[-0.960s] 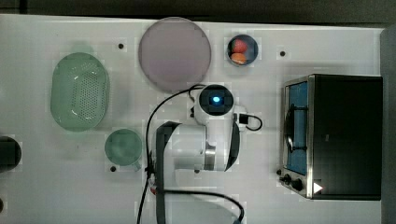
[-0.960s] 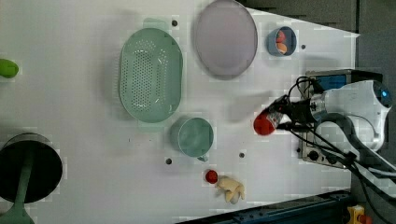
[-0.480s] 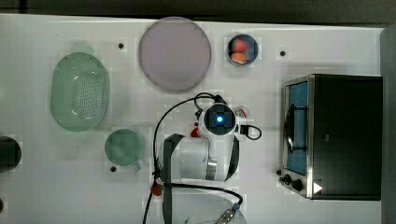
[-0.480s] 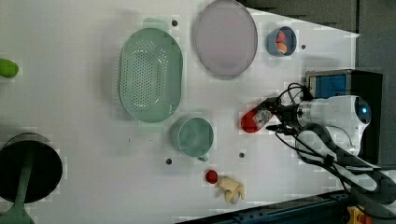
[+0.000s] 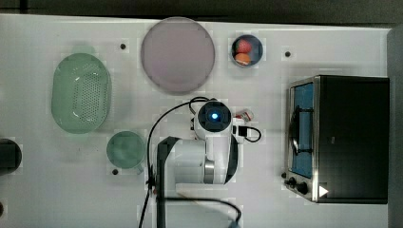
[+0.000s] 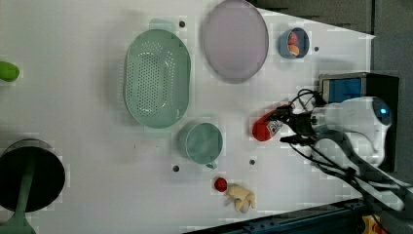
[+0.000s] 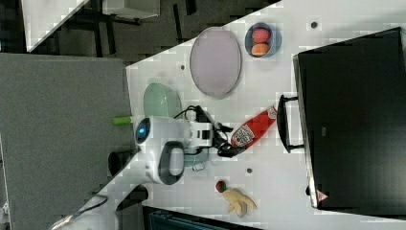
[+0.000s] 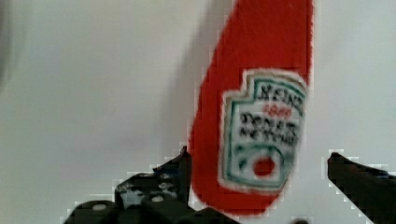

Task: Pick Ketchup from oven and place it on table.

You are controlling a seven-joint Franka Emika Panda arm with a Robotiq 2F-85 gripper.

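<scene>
Ketchup (image 8: 254, 116) lies on the table (image 7: 268, 158) between the released end effector's (image 8: 259, 172) spread fingers, not gripped.

Red ketchup (image 7: 251, 129) lies on its side on the white table (image 7: 268, 191), white cap toward the black oven (image 7: 352, 115), label up.

This looks like a robot lab set up as a pretend kitchen. A white robot arm (image 5: 209, 156) with black cables stands on a big white table (image 5: 57, 190) that has small dark screw holes. Around the arm lie kitchen things: a toaster oven (image 5: 342, 137) at 3 o'clock in the top view, a green strainer basket (image 5: 81, 92) at 9 o'clock, and a round plate (image 5: 177, 54) at 12 o'clock. Grey panels (image 7: 62, 134) stand beside the table in the right view.
</scene>
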